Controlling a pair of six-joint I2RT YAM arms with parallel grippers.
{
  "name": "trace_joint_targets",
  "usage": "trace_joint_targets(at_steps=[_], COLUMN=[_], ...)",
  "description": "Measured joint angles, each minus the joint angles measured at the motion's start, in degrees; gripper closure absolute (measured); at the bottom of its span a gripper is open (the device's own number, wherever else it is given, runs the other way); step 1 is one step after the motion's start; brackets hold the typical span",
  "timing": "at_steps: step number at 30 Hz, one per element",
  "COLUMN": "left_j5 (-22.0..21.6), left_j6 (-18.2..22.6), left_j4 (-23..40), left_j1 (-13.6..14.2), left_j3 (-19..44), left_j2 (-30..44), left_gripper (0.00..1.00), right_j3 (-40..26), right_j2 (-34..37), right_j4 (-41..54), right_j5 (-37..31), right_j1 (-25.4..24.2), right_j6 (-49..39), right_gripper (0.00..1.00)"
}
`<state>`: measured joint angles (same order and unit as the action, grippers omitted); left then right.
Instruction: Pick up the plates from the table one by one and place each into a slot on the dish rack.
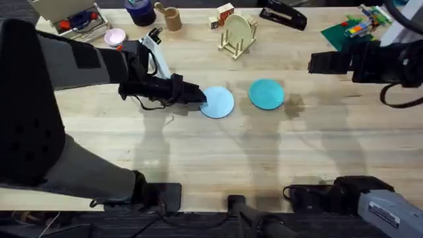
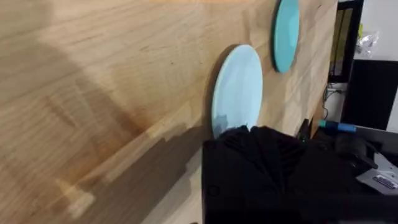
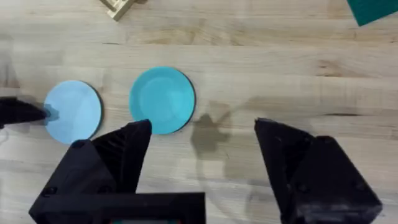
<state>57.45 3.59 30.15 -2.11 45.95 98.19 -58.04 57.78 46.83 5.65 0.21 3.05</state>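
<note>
**Left hand at the pale plate's rim, both plates flat on the worktop**

At nine o'clock of the pale blue plate (image 1: pixel 217 102), the left hand (image 1: pixel 198 96) lies low over the worktop (image 1: pixel 198 158), its black tip touching that plate's rim; whether its fingers are apart or closed on the edge I cannot tell. The plate lies flat near the middle of the worktop. Just beside it, at three o'clock, the teal plate (image 1: pixel 267 93) also lies flat, close to the first but not touching it. Toward twelve o'clock from the pair stands the dish rack (image 1: pixel 238 36), with a cream plate (image 1: pixel 239 30) upright in one slot. Farther right, the right hand (image 3: pixel 202 162) hovers above the worktop with its fingers wide apart and nothing between them.

Both plates look thin, stiff, light and smooth, so likely slippery. Lying flat, each offers only its rim; a pinch across the edge, once it is tipped up, seems the best hold.
</note>
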Motion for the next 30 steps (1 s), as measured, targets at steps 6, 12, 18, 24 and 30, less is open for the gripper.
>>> trace_joint_targets(at_steps=[6, 12, 18, 24, 30], left_j5=[0.01, 1.30, 1.57, 1.55, 1.55], left_j6=[0.12, -0.63, -1.13, -1.31, -1.46], left_j4=[-0.65, -2.97, -2.95, -2.93, -2.95], left_j1=[0.00, 0.00, 0.00, 0.00, 0.00], left_j3=[0.00, 0.00, 0.00, 0.00, 0.00], left_j2=[2.24, 4.73, 5.46, 5.46, 5.46], left_gripper=[0.959, 0.959, 0.958, 0.959, 0.959], right_j3=[0.00, 0.00, 0.00, 0.00, 0.00], right_j2=[0.31, 0.63, 0.63, 0.63, 0.63], right_j4=[0.11, 0.19, 0.20, 0.20, 0.22], right_j5=[-0.01, -0.01, -0.02, 0.00, 1.70], right_j1=[0.00, 0.00, 0.00, 0.00, 0.00], right_j6=[0.00, 0.00, 0.00, 0.00, 0.02], right_gripper=[0.006, 0.006, 0.005, 0.006, 0.005])
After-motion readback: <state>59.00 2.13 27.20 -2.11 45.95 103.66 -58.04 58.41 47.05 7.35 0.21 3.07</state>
